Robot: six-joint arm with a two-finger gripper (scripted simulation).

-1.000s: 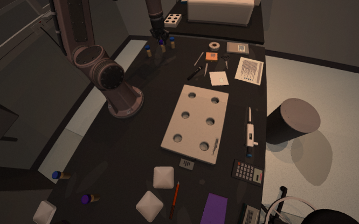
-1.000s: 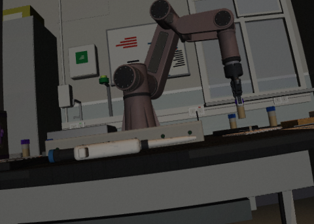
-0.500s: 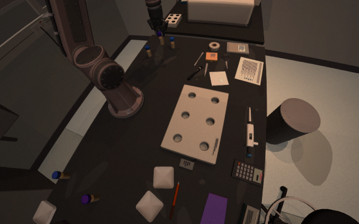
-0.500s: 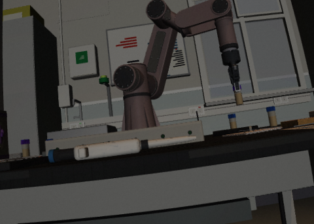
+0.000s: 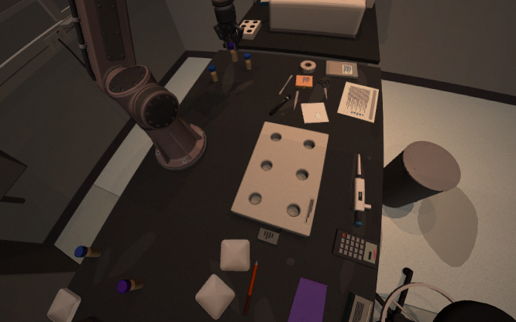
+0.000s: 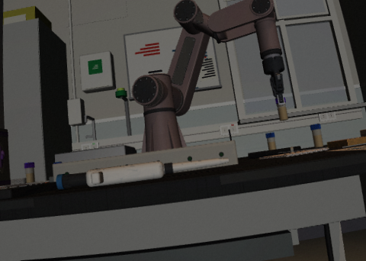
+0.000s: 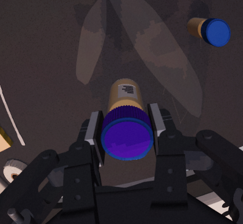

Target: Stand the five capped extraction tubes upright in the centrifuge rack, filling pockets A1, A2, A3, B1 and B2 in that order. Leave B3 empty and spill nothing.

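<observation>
A purple-capped tube hangs upright by its cap in my gripper, lifted well above the far left corner of the table. Two blue-capped tubes stand upright on the table below it; one shows in the wrist camera. Another blue-capped tube and another purple-capped tube sit at the near left corner. The beige six-pocket rack lies mid-table with all its pockets empty.
A small white block with holes sits behind the gripper, beside a large white box. Right of the rack lie a pipette and a calculator. Paper sheets, a marker and scissors lie beyond the rack; white pyramids and a pencil lie near.
</observation>
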